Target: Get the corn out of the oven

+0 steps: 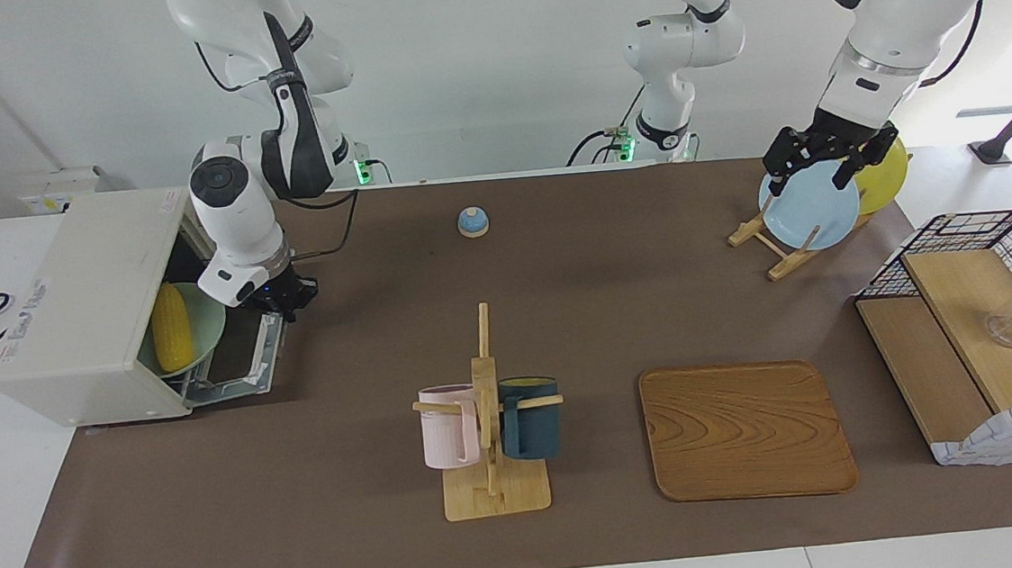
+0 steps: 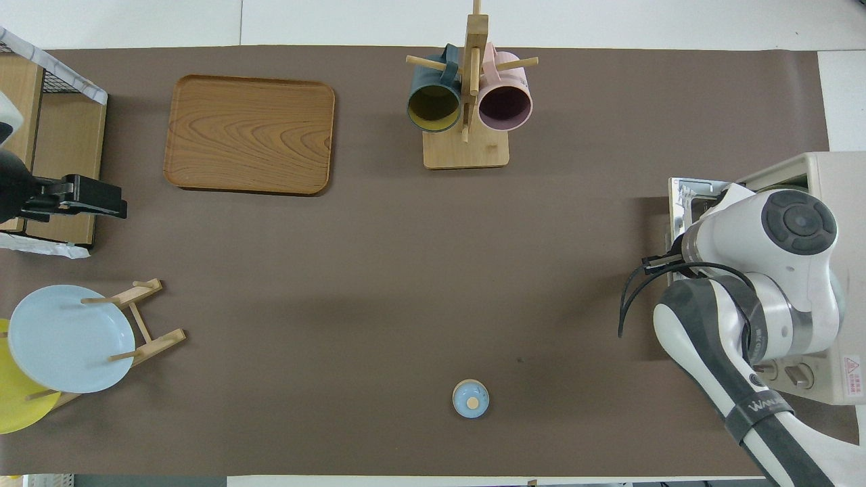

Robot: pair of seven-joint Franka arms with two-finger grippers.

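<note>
Your right gripper (image 1: pixel 289 303) is pinched together over the oven (image 1: pixel 83 304) door; the corn (image 1: pixel 171 327) lies inside; your left gripper (image 1: pixel 817 160), fingers apart, waits.

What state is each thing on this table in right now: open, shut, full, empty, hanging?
oven: door folded down, open
corn: lying in a green bowl inside the oven
right gripper: shut, over the open door, holding nothing
left gripper: open, high above the table, waiting
blue plate: upright in its rack
pink mug, dark blue mug: hanging on the mug tree
wooden tray: bare
</note>
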